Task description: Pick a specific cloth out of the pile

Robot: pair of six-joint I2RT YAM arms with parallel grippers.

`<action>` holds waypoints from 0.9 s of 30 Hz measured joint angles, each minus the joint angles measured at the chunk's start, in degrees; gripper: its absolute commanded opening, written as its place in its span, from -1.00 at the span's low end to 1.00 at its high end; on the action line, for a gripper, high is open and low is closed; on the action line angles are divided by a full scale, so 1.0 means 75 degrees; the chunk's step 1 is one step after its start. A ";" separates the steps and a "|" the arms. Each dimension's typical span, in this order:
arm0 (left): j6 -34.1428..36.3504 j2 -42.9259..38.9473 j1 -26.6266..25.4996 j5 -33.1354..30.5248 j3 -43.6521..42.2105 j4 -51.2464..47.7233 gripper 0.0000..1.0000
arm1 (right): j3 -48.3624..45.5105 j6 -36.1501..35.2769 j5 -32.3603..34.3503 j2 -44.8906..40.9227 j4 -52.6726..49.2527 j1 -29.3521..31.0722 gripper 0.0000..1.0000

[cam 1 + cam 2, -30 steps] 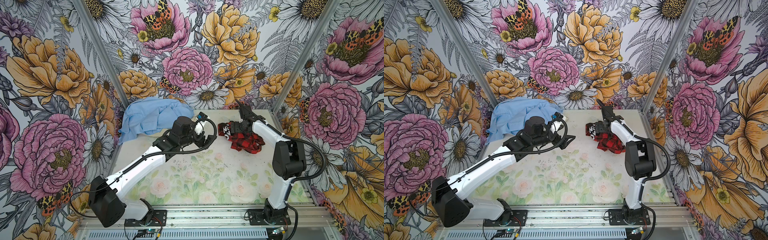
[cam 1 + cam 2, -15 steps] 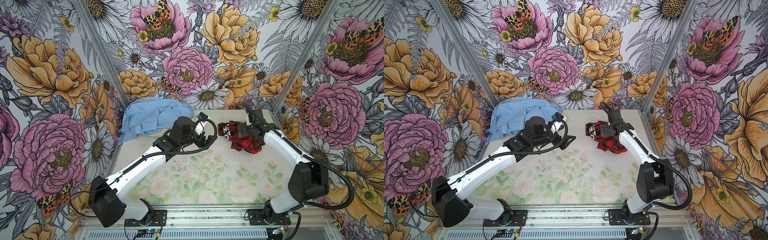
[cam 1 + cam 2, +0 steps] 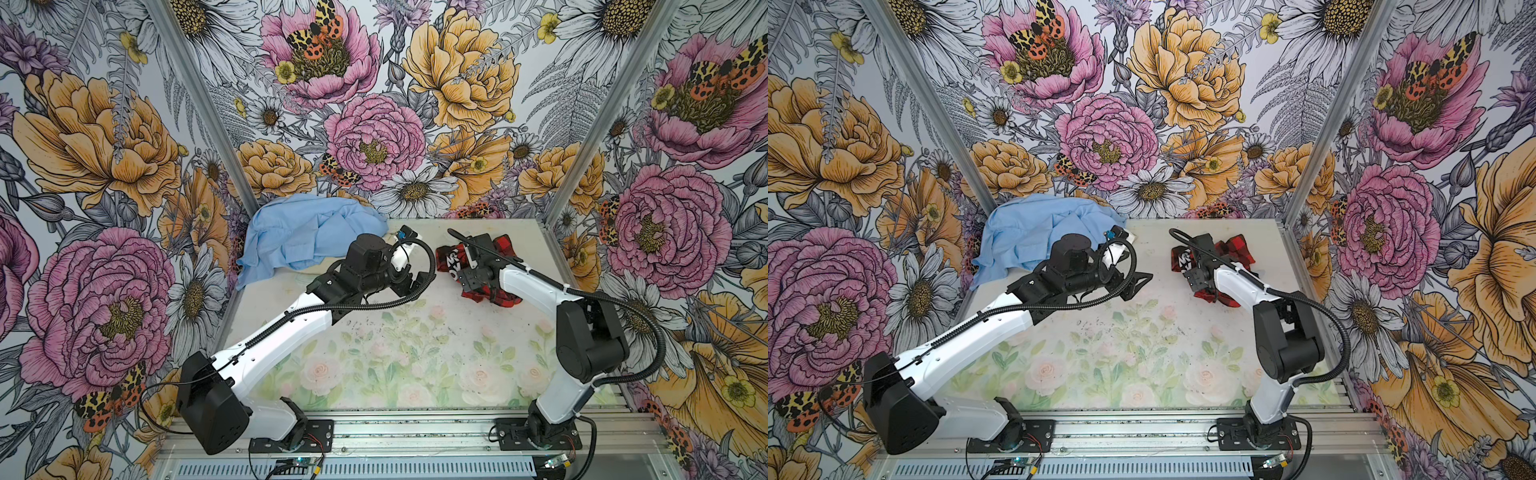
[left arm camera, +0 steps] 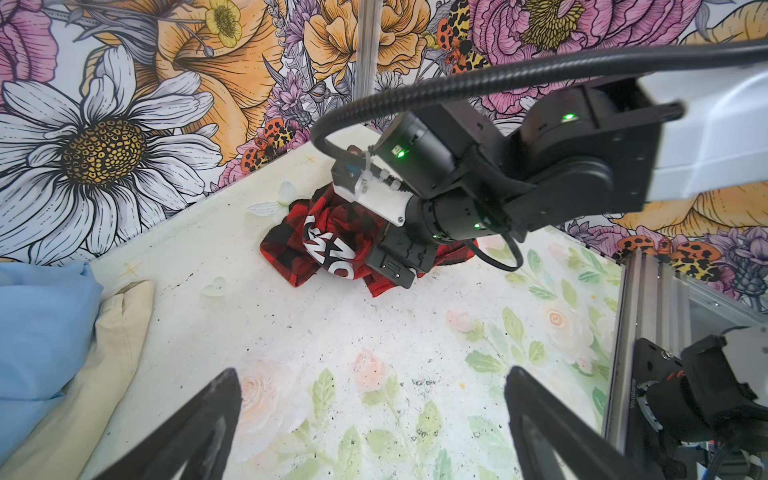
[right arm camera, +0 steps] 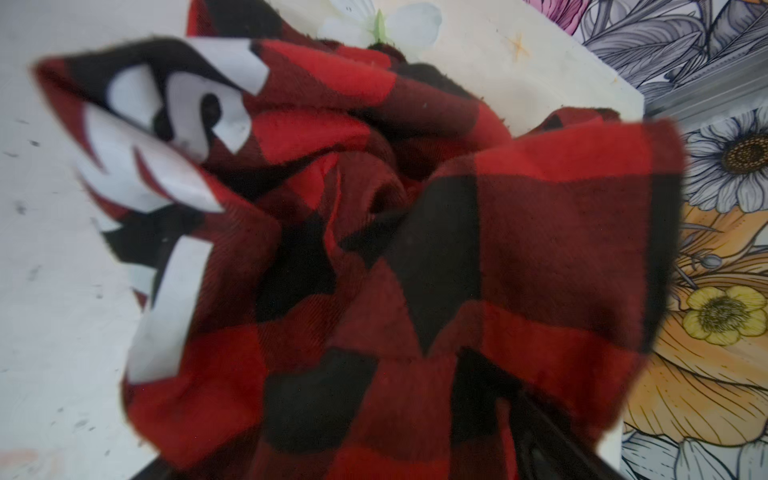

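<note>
We look for the cloth (image 3: 500, 296), the small red-and-black checked one. It lies in a crumpled lump on the worktop (image 3: 395, 345), far back and over on the right side. It is well apart from the pile (image 3: 307, 237), which sits in the back left corner. The pile is a big blue shirt (image 3: 1034, 232) with a cream cloth (image 4: 112, 332) peeking out under it. So we think the picking-out part is mostly done.

The right end effector (image 3: 468, 279) is right on top of the cloth, pointing down into it. In the right wrist view the cloth fills almost everything, so it is very close. Its jaws are spread wide. We cannot see the fingertips well, because the folds hide them. We see no fold pinched between them.

The lump is a bit longer one way. It runs from the black patch with white letters (image 4: 328, 253), on the side facing the left arm, across to the checked folds by the right wall. The right end effector sits about in the middle of that line.

The left end effector (image 4: 370, 378) hangs near the middle of the worktop. Its jaws are spread wide too, with nothing between. It points at the cloth, with bare worktop between them. The right arm is much nearer. To lift the cloth, we think the right arm should close on the thick folds just under it.
</note>
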 measured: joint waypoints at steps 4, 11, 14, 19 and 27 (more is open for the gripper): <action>0.0000 -0.0006 0.0000 0.0000 0.0000 -0.0003 0.98 | 0.0863 -0.0102 0.0067 0.1078 -0.0140 -0.0204 0.99; 0.0000 -0.0006 0.0000 0.0000 0.0000 -0.0003 0.97 | 0.3072 0.0111 -0.0685 0.2457 -0.1186 -0.1037 0.99; 0.0000 -0.0006 0.0000 0.0000 0.0000 -0.0003 0.97 | 0.4010 0.0254 -0.1306 0.3040 -0.1856 -0.1358 0.99; 0.0000 -0.0006 0.0000 0.0000 0.0000 -0.0003 0.98 | 0.4940 0.0533 -0.2311 0.3858 -0.2757 -0.1676 0.87; 0.0000 -0.0006 0.0000 0.0000 0.0000 -0.0006 0.98 | 0.5123 0.0752 -0.2984 0.3937 -0.3185 -0.1708 -0.58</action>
